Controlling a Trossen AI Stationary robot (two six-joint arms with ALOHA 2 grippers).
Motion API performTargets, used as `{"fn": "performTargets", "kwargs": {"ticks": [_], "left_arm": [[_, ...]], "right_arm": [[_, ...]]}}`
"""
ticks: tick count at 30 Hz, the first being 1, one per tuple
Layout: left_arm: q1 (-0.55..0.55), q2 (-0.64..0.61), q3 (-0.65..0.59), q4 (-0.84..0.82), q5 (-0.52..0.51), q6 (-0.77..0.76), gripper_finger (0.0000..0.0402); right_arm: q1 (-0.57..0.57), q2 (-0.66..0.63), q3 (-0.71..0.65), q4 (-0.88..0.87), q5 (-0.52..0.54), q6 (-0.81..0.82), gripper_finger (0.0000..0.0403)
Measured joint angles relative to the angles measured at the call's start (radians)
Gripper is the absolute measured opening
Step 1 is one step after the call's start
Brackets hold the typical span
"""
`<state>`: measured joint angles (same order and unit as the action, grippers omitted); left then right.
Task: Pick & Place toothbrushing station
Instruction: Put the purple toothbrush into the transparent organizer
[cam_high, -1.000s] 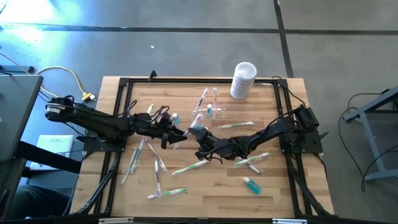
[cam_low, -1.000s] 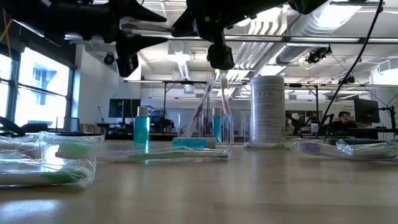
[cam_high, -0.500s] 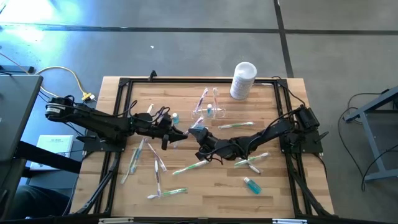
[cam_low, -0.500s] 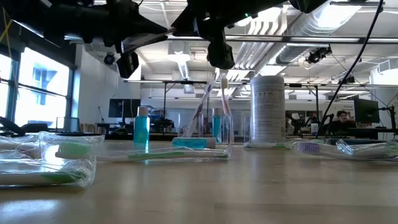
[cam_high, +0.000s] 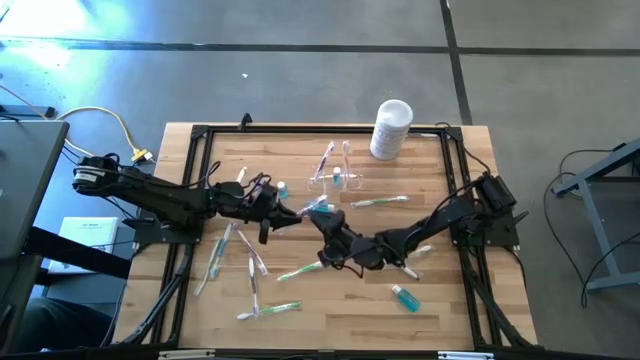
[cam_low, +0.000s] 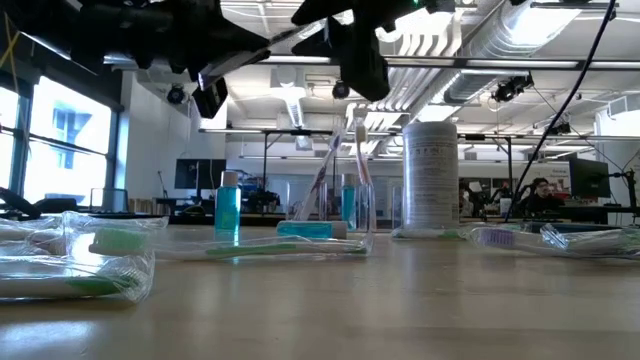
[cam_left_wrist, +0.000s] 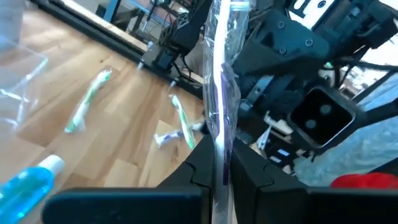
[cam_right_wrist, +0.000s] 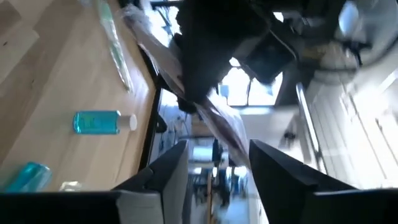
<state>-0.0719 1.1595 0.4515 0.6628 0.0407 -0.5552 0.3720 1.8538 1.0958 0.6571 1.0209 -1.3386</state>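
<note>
A grey concrete floor (cam_high: 300, 80), crossed by dark seams, is seen around the wooden desk (cam_high: 300, 290). A bright glare is cast on the floor at one corner. Beyond the desk, tall windows (cam_low: 60, 140), exposed ceiling ducts (cam_low: 520, 40) and monitors (cam_low: 588, 180) are shown, and a seated person (cam_low: 545, 195) is glimpsed.

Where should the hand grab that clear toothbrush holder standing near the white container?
Probably by a side wall of the toothbrushing station, coming down from above: it stands upright and open-topped, with toothbrushes leaning out of it, so stay beside them. The left hand is shut on a wrapped toothbrush.
</note>
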Motion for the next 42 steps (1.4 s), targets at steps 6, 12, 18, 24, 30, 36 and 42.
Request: {"fn": "performTargets", "kwargs": {"ticks": [6,12,18,24,30,36,42], "left_arm": [[0.0,-0.006,0.001,-0.002,-0.064,0.145,0.0017],[0.0,-0.006,0.001,-0.007,-0.081,0.274,0.0017],[0.0,-0.006,0.001,-0.041,-0.08,0.293,0.0017],[0.0,-0.006,0.001,-0.076,-0.06,0.293,0.0017],[-0.002,-0.006,0.0,-0.088,-0.048,0.293,0.0017],[-0.001,-0.006,0.0,-0.067,-0.05,0.336,0.0017],[-0.001,-0.006,0.0,-0.03,-0.058,0.354,0.0017]], "right_arm": [[0.018,0.0,0.0,0.005,0.155,0.121,0.0151],[0.005,-0.003,0.0,-0.061,0.29,0.297,0.013],[-0.007,-0.058,-0.002,-0.199,0.362,0.429,0.0119],[0.001,-0.201,-0.019,-0.632,0.329,0.892,0.011],[-0.038,-0.384,-0.083,-1.042,-0.143,1.536,0.0106],[-0.112,-0.429,-0.279,-0.693,-0.382,1.542,0.0105],[-0.203,-0.404,-0.45,-0.071,-0.691,1.38,0.0105]]}}
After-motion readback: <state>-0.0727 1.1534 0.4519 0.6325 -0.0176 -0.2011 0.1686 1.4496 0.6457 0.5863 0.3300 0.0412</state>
